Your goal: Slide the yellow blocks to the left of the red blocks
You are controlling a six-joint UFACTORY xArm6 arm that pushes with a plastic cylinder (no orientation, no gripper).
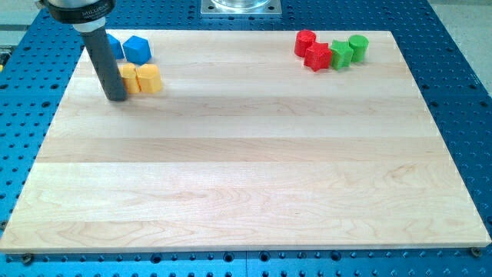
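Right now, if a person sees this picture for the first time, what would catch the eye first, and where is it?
First the dark rod at the view's upper left: my tip rests on the board, right against the left side of the two yellow blocks, with two blue blocks just above them. Next, the bright cluster at the view's upper right: two red blocks with two green blocks beside them.

Two yellow blocks (141,78), two blue blocks (135,49), two red blocks (311,49), two green blocks (348,51), pale wooden board (246,177), dark rod tip (117,98).
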